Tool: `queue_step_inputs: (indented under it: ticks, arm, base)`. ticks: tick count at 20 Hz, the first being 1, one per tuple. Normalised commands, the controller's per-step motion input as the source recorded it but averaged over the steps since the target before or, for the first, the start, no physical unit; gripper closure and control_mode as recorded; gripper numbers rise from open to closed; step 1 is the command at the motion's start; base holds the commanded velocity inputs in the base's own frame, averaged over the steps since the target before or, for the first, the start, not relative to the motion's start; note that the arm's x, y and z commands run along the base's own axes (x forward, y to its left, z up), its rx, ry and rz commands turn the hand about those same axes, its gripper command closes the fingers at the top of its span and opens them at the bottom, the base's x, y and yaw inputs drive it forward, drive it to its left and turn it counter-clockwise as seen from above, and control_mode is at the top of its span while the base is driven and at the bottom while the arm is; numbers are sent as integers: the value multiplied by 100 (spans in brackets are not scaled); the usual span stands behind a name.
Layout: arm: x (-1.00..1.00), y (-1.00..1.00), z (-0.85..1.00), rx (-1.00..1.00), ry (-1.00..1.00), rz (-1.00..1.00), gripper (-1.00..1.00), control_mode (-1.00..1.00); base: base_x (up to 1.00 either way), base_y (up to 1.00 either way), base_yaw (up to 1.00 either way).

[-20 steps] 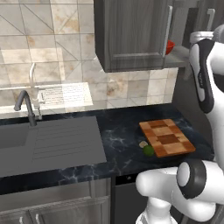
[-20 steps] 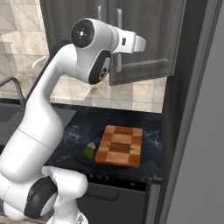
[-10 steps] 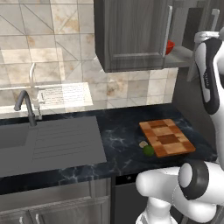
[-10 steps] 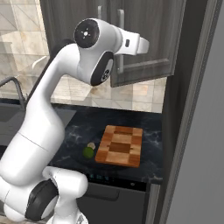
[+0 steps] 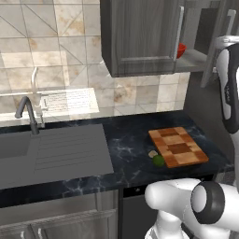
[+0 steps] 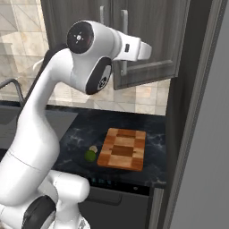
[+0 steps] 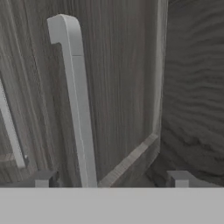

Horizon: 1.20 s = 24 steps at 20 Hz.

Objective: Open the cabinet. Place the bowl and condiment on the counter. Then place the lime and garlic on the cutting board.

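Observation:
The cabinet [image 5: 140,37] hangs over the counter [image 5: 126,144]; its left door is closed and its right door [image 5: 214,46] stands swung out. On the shelf inside, the edge of the red bowl [image 5: 181,49] shows. The condiment is hidden. The lime [image 5: 158,160] and garlic [image 5: 152,153] lie touching on the counter, just left of the cutting board [image 5: 177,147]. In the hand view my gripper [image 7: 111,179] is open, its fingertips [image 7: 43,177] wide apart on either side of the door's silver bar handle [image 7: 76,100] without touching it.
A grey sink and drainboard [image 5: 60,151] with a dark faucet [image 5: 28,114] take up the counter's left half. A tall dark panel [image 6: 197,112] rises right of the cutting board [image 6: 121,149]. The lime [image 6: 91,155] and garlic [image 6: 93,148] sit near the counter's front edge.
The right cabinet door has swung further out. My jaws have spread wide and let go of its handle.

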Motion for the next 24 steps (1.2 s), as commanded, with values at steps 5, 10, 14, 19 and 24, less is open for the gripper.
queue_step_inputs:
  ticks: [5, 10, 14, 19, 24]
  arm:
    - [-41, 6, 2, 0, 0, 0, -100, -100]
    - [-30, 20, 9, 0, 4, 0, -100, -100]
    - [-4, 34, 6, 0, 6, 0, -100, -100]
    - [0, 43, 0, -4, 5, 0, -100, -100]
    - [0, 35, 0, -6, 2, 0, -100, -100]
  base:
    - [0, 0, 0]
    - [0, 0, 0]
    - [0, 0, 0]
    - [0, 0, 0]
    - [0, 0, 0]
